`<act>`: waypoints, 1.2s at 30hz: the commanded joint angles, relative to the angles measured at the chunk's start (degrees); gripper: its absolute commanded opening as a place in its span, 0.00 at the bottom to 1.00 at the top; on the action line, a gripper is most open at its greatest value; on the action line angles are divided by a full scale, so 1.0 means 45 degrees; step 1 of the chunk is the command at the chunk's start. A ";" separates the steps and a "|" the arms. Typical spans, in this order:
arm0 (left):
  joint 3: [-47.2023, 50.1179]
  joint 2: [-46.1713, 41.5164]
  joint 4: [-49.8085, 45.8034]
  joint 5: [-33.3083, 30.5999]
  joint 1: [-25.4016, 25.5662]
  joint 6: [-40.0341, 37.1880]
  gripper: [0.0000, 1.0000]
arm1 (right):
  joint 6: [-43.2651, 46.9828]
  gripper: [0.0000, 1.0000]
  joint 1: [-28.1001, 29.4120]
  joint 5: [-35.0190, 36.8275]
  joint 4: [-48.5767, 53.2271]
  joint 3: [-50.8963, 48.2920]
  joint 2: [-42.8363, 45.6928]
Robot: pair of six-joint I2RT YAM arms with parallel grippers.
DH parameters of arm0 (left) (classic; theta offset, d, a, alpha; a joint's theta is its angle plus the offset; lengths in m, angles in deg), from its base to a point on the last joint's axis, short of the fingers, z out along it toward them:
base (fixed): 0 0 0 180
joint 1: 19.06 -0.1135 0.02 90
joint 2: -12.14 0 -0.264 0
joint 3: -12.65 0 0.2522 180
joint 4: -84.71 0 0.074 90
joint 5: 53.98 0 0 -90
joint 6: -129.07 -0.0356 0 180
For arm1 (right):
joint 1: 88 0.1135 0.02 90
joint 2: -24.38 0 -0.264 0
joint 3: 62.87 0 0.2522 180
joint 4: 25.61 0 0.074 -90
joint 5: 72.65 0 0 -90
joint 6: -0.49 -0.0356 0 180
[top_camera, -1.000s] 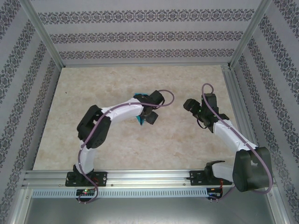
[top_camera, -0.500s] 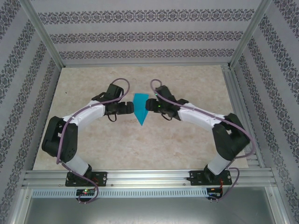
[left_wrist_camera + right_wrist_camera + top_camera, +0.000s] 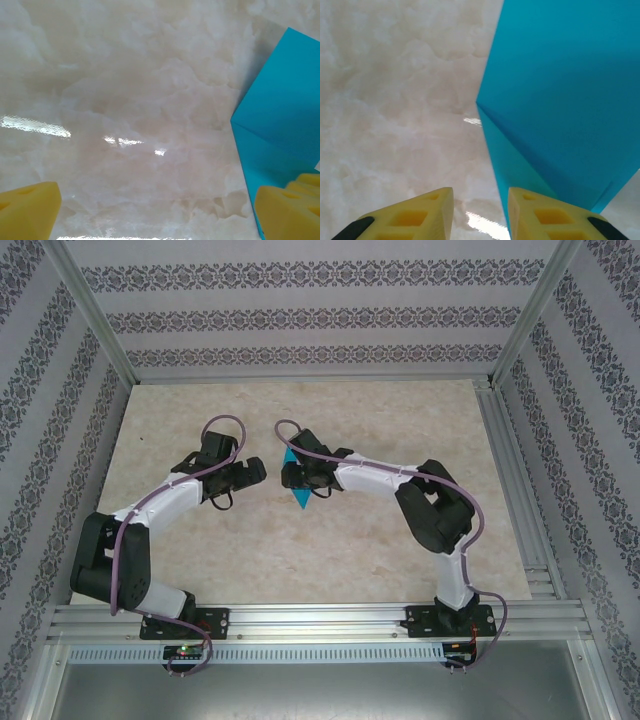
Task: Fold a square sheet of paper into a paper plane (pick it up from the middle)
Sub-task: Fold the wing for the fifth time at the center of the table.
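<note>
The sheet of paper [image 3: 300, 498] is teal-blue and folded to a pointed shape, its tip toward the near edge, lying mid-table. My right gripper [image 3: 292, 478] sits over its upper part. In the right wrist view the paper [image 3: 570, 90] shows a raised creased flap, and my right gripper [image 3: 480, 217] is open with a narrow gap; the paper's edge runs just under the right fingertip [image 3: 545, 215]. My left gripper [image 3: 258, 472] stands just left of the paper, apart from it. In the left wrist view it [image 3: 157, 215] is wide open over bare table, the paper [image 3: 280, 125] at its right finger.
The marble-look tabletop [image 3: 400, 410] is walled by patterned panels and aluminium posts. A metal rail [image 3: 320, 620] holding both arm bases runs along the near edge. The right arm's elbow [image 3: 435, 510] bends over the table's right half.
The left gripper has pulled back leftward off the paper and opened wide. The right arm has swung in from the right onto the paper, its jaws narrowing.
</note>
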 commanded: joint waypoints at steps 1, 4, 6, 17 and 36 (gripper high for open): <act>-0.0007 0.0046 0.0791 0.0350 -0.0155 0.0418 1.00 | -0.0089 0.34 -0.0209 0.0332 0.0553 0.0498 -0.0380; -0.0049 0.0288 0.0923 0.0650 -0.0149 0.0454 1.00 | -0.0070 0.34 -0.0408 0.0654 0.0697 0.0330 -0.0509; -0.0061 0.0413 0.0966 0.0794 -0.0160 0.0446 1.00 | -0.0031 0.34 -0.0534 0.0742 0.0694 0.0150 -0.0501; -0.0296 0.1001 0.1228 0.2039 -0.0155 0.0142 1.00 | 0.0221 0.34 -0.0921 0.0146 0.0368 -0.0871 -0.0562; -0.0985 0.2927 0.2890 0.5632 0.1417 0.0776 0.78 | -0.0072 0.36 -0.1985 -0.3901 -0.3318 -0.5792 0.2100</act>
